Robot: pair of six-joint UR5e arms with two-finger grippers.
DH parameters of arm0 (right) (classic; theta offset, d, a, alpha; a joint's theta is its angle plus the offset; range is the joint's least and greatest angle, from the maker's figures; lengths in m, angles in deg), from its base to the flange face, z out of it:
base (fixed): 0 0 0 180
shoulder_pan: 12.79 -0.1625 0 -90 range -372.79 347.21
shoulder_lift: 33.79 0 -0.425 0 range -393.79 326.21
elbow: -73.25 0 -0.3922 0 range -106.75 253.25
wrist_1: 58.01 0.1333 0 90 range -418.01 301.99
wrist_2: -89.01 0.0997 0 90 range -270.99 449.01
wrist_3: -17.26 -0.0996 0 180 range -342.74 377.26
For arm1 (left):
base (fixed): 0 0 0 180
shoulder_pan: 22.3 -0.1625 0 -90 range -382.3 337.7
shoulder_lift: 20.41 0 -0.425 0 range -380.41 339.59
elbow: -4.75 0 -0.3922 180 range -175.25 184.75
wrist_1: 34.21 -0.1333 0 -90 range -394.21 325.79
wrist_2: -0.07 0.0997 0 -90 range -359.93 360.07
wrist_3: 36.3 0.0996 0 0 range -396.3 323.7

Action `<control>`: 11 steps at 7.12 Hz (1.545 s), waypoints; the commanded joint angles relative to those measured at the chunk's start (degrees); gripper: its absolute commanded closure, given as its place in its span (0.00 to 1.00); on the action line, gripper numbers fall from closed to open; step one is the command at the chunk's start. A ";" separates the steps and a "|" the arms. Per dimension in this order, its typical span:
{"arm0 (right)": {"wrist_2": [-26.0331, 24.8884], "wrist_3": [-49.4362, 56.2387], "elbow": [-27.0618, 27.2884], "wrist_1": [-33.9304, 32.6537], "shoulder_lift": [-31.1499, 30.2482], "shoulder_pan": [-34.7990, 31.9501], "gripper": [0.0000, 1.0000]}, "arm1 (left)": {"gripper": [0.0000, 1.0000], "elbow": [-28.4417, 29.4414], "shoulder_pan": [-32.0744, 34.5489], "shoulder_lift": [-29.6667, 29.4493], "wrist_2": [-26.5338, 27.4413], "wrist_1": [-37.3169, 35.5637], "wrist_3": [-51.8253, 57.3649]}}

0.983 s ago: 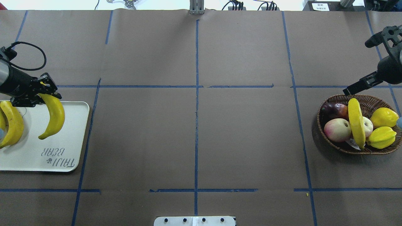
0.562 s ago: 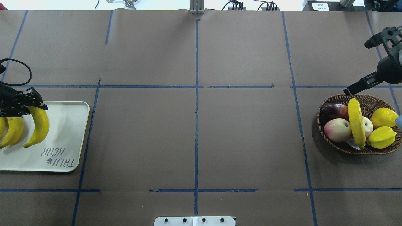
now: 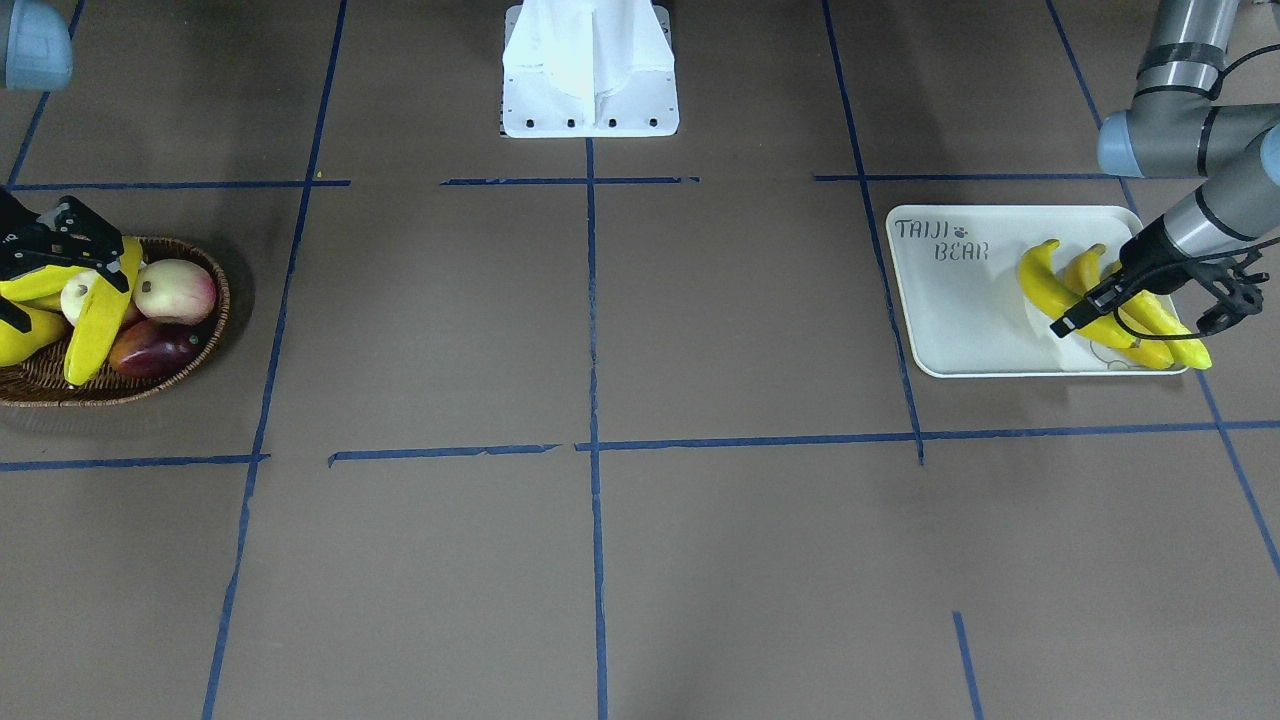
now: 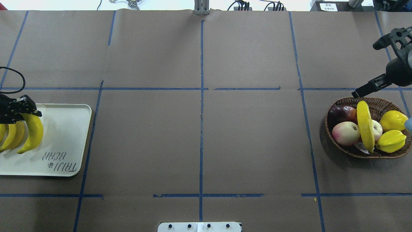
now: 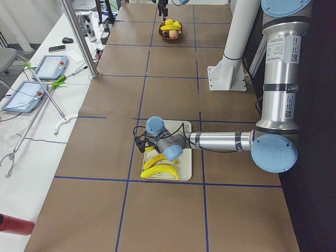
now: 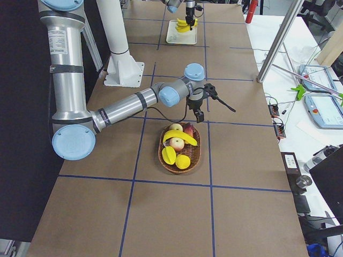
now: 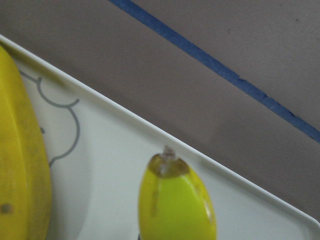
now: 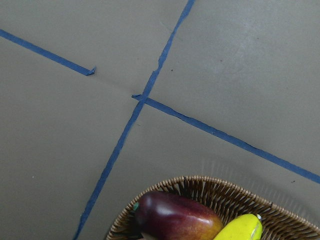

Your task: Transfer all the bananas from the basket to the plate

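On the brown surface (image 4: 199, 138), the plate (image 4: 64, 129) at the overhead frame's left edge bears three bananas (image 4: 30, 133); the basket (image 4: 334, 141) at right holds the last banana (image 4: 365, 125) atop other fruit (image 4: 346, 133). The left claw (image 4: 24, 111) sits at the rightmost plated banana's upper end, seemingly placing it, its grip impossible to tell. The right claw (image 3: 62, 245), spread wide by the basket, should next drop and close on that last banana.

Three yellow bananas (image 4: 33, 132) side by side on cream plate (image 4: 64, 135); fourth banana (image 4: 365, 125) across wicker basket (image 4: 383, 102).
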 commanded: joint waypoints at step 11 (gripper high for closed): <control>-7.42 -10.52 3.60 -0.10 -6.43 0.23 0.01 | 0.00 -13.79 -7.85 -0.26 3.16 -0.78 10.18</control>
